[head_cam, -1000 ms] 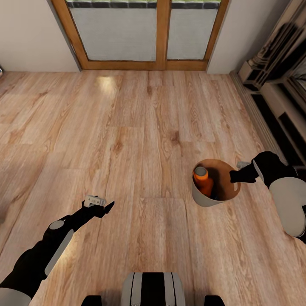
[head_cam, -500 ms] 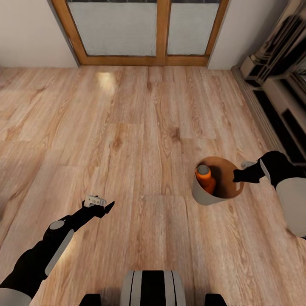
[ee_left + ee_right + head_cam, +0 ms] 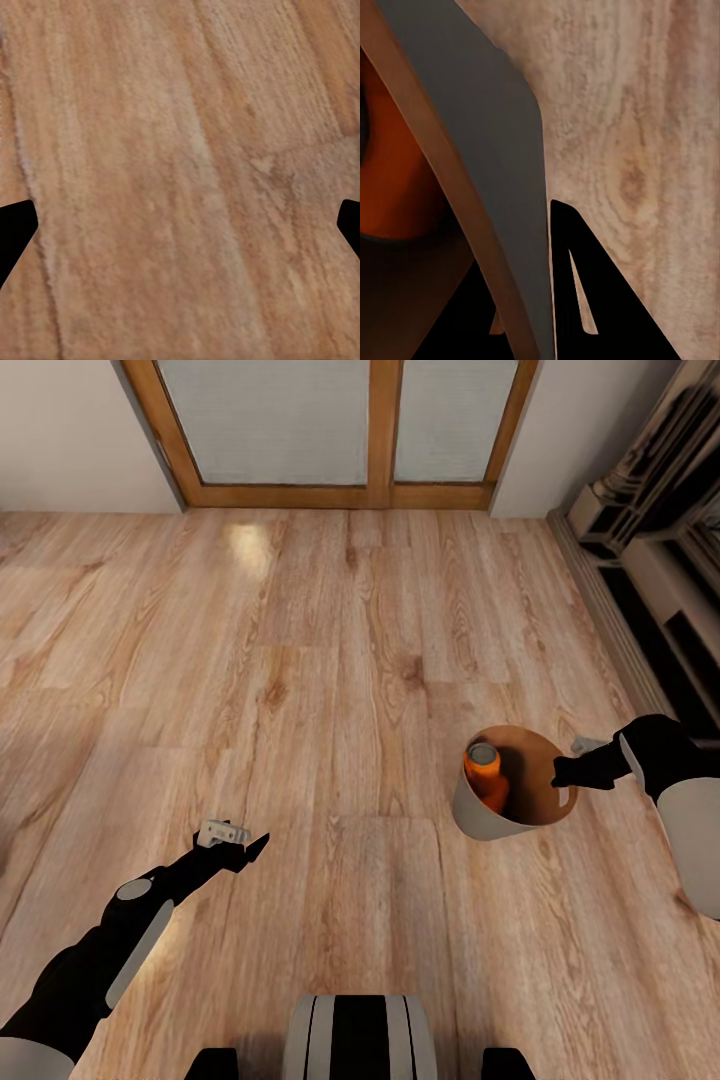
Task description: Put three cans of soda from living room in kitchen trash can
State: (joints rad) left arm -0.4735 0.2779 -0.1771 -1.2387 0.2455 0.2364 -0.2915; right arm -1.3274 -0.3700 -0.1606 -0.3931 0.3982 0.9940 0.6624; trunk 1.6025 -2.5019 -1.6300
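The right gripper point(image 3: 562, 772) is clamped on the rim of the trash can point(image 3: 470, 815), one finger inside and one outside, which the right wrist view shows clearly with the wall point(image 3: 502, 172) running between the black fingers point(image 3: 585, 300); compared with a second ago the whole head view has slid forward, so the glass doors point(image 3: 340, 420) sit higher and more cropped, and the bucket has crept a touch to the right along with the arm. The left gripper point(image 3: 245, 850) hangs over bare floor, same pose as before; its fingertips point(image 3: 15, 229) sit wide apart at the edges of the wrist view, so it's open with nothing in it. The bucket is a round tapered thing, matte light grey outside, coppery brown inside; one orange soda can point(image 3: 485, 775) with a grey metal top leans against its inner wall. Floor point(image 3: 300, 660) is light wood planks with visible grain; dark shelving point(image 3: 660, 590) runs along the right.
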